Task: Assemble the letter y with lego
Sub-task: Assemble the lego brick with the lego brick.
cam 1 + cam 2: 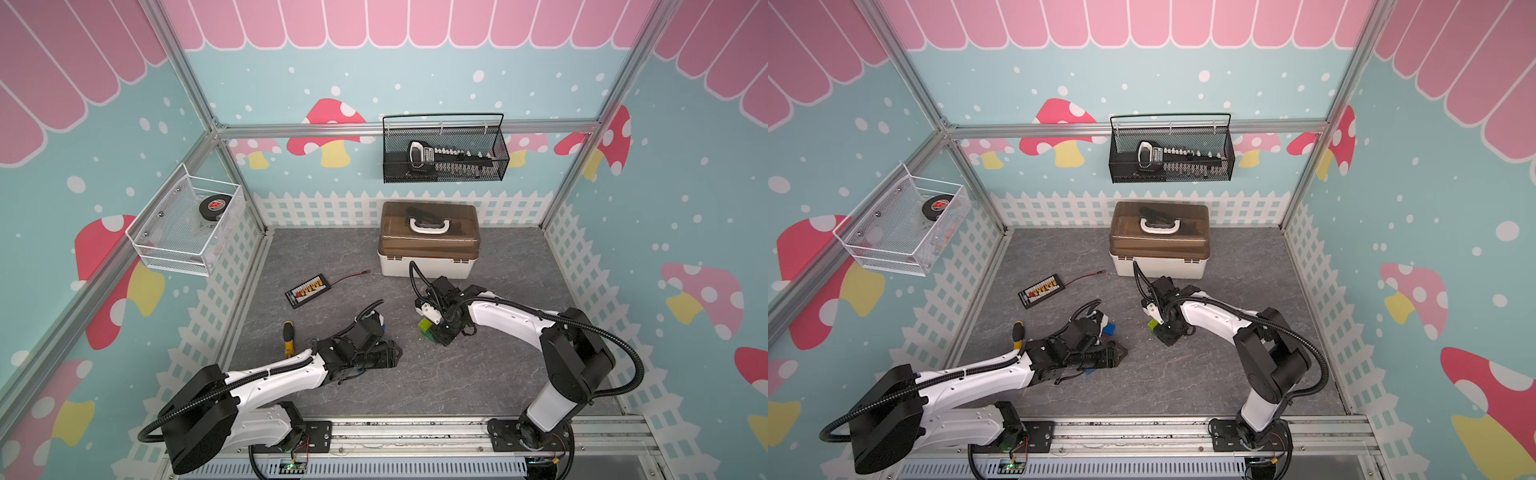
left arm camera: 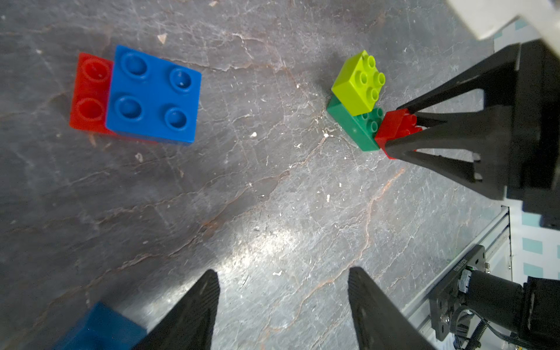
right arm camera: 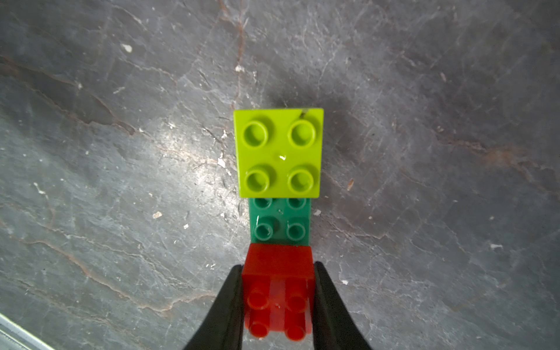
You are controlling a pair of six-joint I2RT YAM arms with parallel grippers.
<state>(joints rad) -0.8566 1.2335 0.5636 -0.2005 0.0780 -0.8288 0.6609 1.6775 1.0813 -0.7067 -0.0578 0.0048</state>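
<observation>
The right hand (image 3: 278,291) is clenched on a red brick (image 3: 277,263), which is gripped by its two sides between the black fingers (image 3: 224,312). The brick is held tilted, with its studs turned toward the hand. Its leading edge is set against one end of the dark green bar (image 3: 280,221). Whether it is seated on the bar's studs cannot be told. A lime brick (image 3: 278,151) is pressed onto the bar's other end, and two rows of green studs are left bare between lime and red.

This part-built letter y (image 1: 426,328) lies near the middle of the table (image 1: 478,374), in front of a white box (image 1: 428,257) with a brown lid that stands at the far edge.

The left hand (image 2: 281,272) is released. Its fingers are spread and nothing is held between them. It is kept low over the table, left of the middle and toward the front edge.

In the left wrist view a blue brick (image 2: 153,94) is seen stacked on a second red brick (image 2: 89,91), so that only two red studs are left showing. This pair lies flat on the table, well apart from the lime brick. A second blue brick (image 2: 100,327), blurred, lies just beside one finger of the left hand.

A yellow-and-black screwdriver (image 1: 288,338) lies near the left edge, and a black board (image 1: 307,291) with a red lead lies beyond it toward the far edge.
</observation>
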